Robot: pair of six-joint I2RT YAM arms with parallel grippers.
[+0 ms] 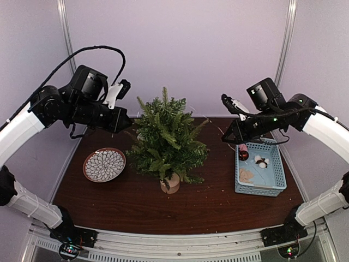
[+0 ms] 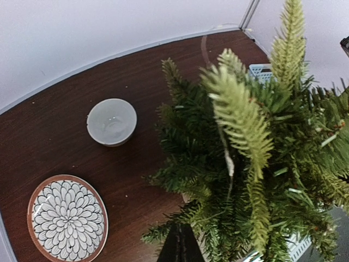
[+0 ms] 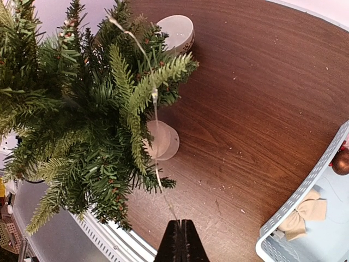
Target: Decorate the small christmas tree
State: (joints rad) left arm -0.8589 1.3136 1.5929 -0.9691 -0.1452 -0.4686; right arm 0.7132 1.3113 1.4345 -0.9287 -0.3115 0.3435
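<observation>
Greenery stands mid-table: the small christmas tree [image 1: 166, 136] is upright on the dark wooden table [image 1: 218, 207], between a petal-patterned plate [image 1: 104, 165] on its left and a pale blue basket [image 1: 260, 190] on its right, touching neither. It is bushy and taller than the basket. The inner needles are deep green, the outer sprigs are a lighter yellow-green, and small brown buds dot the twigs. One sprig points straight up at the crown. The branches spread much wider than the short, round, pale stump base [image 1: 170, 184], and the lowest ones overhang it. A white cup [image 2: 112, 121] sits on the table behind the tree.

A thin wire [image 3: 155, 98] is draped over one light-green branch and runs down the tree's side. The right gripper [image 3: 181, 226] hangs above the table beside the tree with its jaws pressed together, and the wire runs right into its tips, so it appears to be pinching that strand. The left gripper [image 2: 180, 229] is raised at the tree's other side, also fully closed. A pale strand hangs in the branches just above it, but I cannot tell whether it reaches the fingers.

In the basket lie a red bauble [image 3: 341, 162] and a beige bow [image 3: 302, 215].
</observation>
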